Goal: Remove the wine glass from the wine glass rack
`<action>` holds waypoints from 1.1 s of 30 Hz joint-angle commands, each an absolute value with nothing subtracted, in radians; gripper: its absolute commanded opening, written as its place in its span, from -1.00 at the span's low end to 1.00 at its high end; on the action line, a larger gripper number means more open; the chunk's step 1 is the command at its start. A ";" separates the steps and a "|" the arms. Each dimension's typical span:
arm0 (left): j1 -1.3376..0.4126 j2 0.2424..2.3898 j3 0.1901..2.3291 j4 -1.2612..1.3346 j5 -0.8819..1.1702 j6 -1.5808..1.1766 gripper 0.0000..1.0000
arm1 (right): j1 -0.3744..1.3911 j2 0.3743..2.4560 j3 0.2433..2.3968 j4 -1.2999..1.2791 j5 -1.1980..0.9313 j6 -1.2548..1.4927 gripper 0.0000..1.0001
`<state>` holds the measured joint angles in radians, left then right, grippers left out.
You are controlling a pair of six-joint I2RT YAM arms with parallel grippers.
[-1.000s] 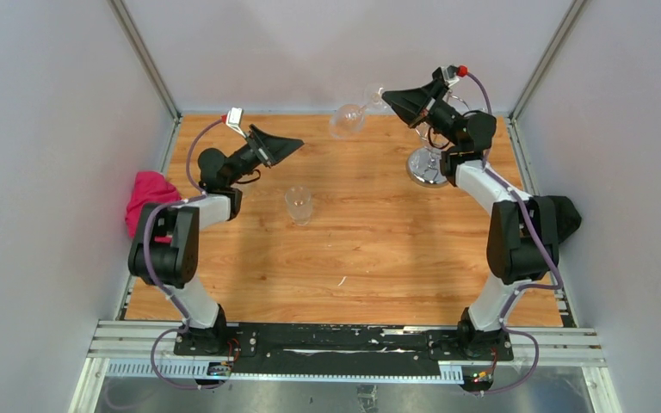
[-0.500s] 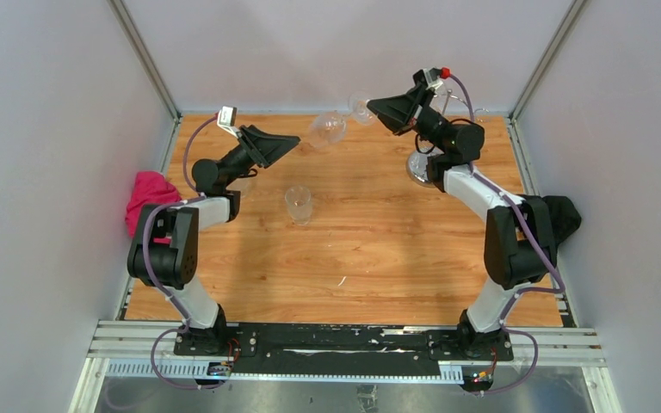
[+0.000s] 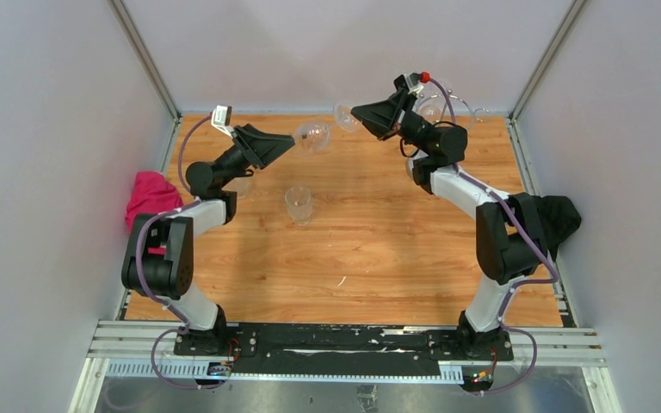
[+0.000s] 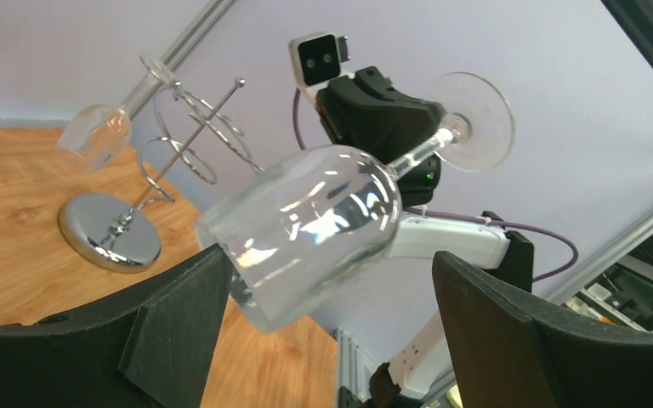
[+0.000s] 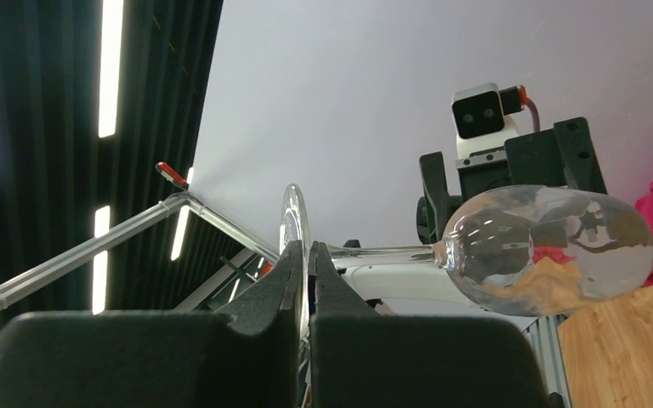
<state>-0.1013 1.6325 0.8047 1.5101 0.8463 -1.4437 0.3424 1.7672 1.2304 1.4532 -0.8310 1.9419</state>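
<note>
Right gripper (image 3: 360, 114), clamped on foot of clear stemmed wine glass (image 3: 313, 135), carried it left off shiny chrome wire rack (image 4: 109, 231); bowl midair between wide-open left gripper (image 3: 288, 143) fingers. Remaining, likely: handover, set-down.

I see the wine glass (image 3: 312, 136) in the air over the far middle of the table (image 3: 379, 249). The wine glass rack (image 4: 109, 231) stands far right, with a second glass (image 4: 95, 134) on it. A tumbler (image 3: 298, 204) stands nearer, mid-table. A cloth (image 3: 149, 194) lies left.
</note>
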 commanded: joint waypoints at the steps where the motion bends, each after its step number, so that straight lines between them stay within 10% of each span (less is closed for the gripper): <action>1: -0.106 1.513 0.778 1.581 0.868 -1.467 0.82 | 0.360 1.782 1.287 1.545 -0.791 1.934 -1.00; 20: -0.114 1.306 0.768 1.581 0.864 -1.560 -0.40 | 0.498 1.844 1.221 1.596 -0.810 1.943 -1.00; 33: -0.114 1.295 0.772 1.580 0.878 -1.560 -0.77 | 0.530 1.832 1.198 1.597 -0.814 1.924 -1.00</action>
<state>-0.0860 1.3128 0.7441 1.5154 0.8425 -1.5761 0.4438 1.8122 1.2251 1.5688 -0.6601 2.0293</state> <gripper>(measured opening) 0.287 0.033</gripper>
